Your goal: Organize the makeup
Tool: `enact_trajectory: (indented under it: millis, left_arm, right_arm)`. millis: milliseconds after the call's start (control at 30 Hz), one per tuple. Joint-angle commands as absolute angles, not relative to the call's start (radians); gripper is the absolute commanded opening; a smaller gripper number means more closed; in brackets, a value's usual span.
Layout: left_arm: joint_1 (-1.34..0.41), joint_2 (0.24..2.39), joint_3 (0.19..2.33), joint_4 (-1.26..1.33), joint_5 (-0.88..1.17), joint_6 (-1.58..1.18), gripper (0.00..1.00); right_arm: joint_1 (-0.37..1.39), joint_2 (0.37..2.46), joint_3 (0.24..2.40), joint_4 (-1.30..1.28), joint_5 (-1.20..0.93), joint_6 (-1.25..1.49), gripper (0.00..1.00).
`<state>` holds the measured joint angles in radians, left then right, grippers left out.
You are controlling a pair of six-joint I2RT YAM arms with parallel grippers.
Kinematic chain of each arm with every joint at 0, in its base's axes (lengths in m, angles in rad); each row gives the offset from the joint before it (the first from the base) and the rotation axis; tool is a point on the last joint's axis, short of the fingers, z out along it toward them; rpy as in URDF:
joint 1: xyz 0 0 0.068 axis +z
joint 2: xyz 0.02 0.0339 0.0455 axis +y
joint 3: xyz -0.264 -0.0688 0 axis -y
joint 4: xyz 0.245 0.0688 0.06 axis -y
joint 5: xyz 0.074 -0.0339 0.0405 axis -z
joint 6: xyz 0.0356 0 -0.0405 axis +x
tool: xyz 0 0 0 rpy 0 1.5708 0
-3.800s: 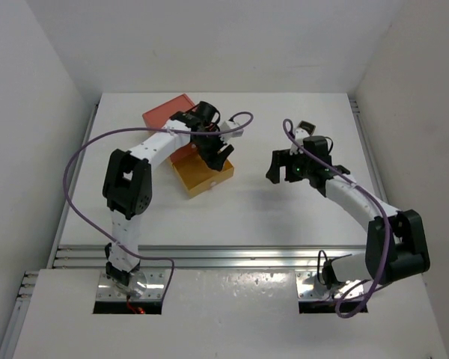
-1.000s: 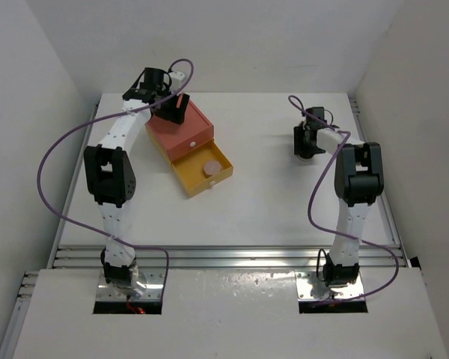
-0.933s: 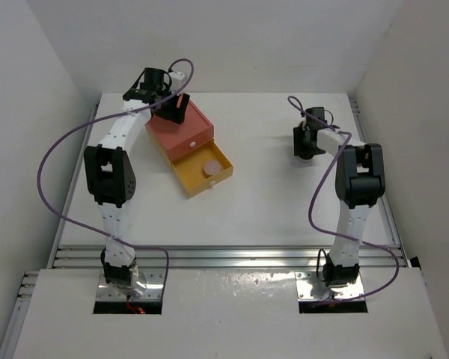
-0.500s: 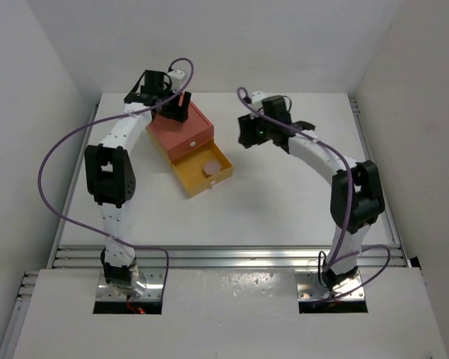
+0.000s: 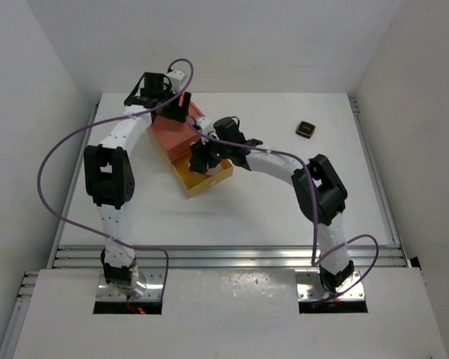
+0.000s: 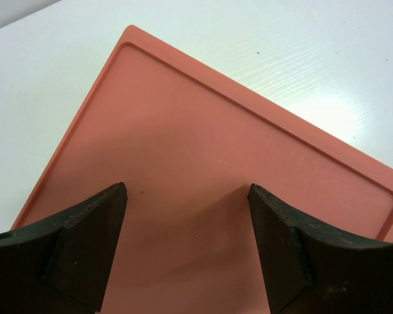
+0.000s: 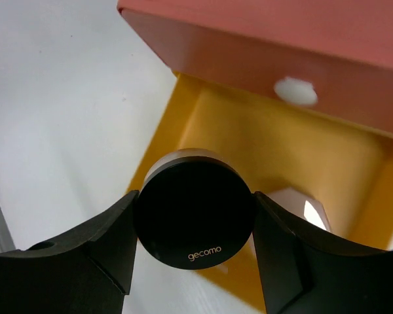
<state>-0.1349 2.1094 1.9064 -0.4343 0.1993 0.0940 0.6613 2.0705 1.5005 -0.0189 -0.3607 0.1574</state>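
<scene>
My right gripper (image 7: 193,196) is shut on the black round compact (image 7: 193,212), marked "gecomo", and holds it over the open yellow drawer (image 7: 249,131). The peach octagonal compact (image 7: 300,208) lies in that drawer. In the top view the right gripper (image 5: 202,158) hangs over the drawer (image 5: 198,183). The black square compact (image 5: 306,129) lies on the table at the back right. My left gripper (image 6: 187,190) is open and empty just above the orange box top (image 6: 203,131), also seen from above (image 5: 173,107). The bottles and the vial are out of view.
The orange box (image 5: 168,133) stands at the back left with a closed upper drawer and white knob (image 7: 295,90). White walls close in the table at the back and on both sides. A metal rail (image 5: 224,256) runs along the near edge.
My right arm has swung from the back right of the table to the yellow drawer, carrying the round compact. The square compact stays behind. The left arm has moved from the drawer to above the orange box.
</scene>
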Motion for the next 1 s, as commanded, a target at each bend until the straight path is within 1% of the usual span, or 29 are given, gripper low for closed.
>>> enact_trajectory:
  millis: [0,300,367,433,467,500,567,600,667,700,867,967]
  left_arm:
    - [-0.127,2.132,1.864,-0.518,0.210,0.075,0.80]
    - [-0.118,2.132,1.855,-0.509,0.239,0.086,0.80]
    - [-0.109,2.132,1.855,-0.509,0.249,0.086,0.80]
    - [-0.109,2.132,1.855,-0.500,0.249,0.086,0.80]
    - [-0.109,2.132,1.855,-0.500,0.249,0.095,0.80]
    - [-0.109,2.132,1.855,-0.500,0.249,0.095,0.80]
    - [-0.109,2.132,1.855,-0.500,0.258,0.095,0.80]
    - [-0.109,2.132,1.855,-0.500,0.258,0.095,0.80]
    - [-0.109,2.132,1.855,-0.500,0.258,0.095,0.80]
    - [-0.109,2.132,1.855,-0.500,0.258,0.095,0.80]
    - [-0.100,2.132,1.855,-0.500,0.258,0.095,0.80]
    - [-0.100,2.132,1.855,-0.500,0.267,0.104,0.80]
  right_arm:
    - [0.680,2.129,1.615,0.097,-0.407,0.147,0.03]
    - [0.706,2.235,1.670,0.023,-0.368,0.072,0.07]
    - [0.716,2.238,1.664,0.005,-0.364,0.042,0.12]
    - [0.729,2.224,1.631,0.003,-0.359,0.019,0.16]
    - [0.733,2.220,1.625,0.003,-0.356,0.017,0.19]
    - [0.735,2.218,1.621,0.003,-0.353,0.012,0.28]
    - [0.735,2.223,1.623,-0.029,-0.354,0.011,0.35]
    - [0.738,2.223,1.629,-0.034,-0.356,0.012,0.45]
    - [0.735,2.226,1.632,-0.048,-0.350,0.014,0.51]
    - [0.736,2.226,1.634,-0.051,-0.347,0.012,0.60]
    - [0.738,2.230,1.654,-0.072,-0.333,0.008,0.64]
    - [0.735,2.226,1.655,-0.081,-0.330,-0.029,0.75]
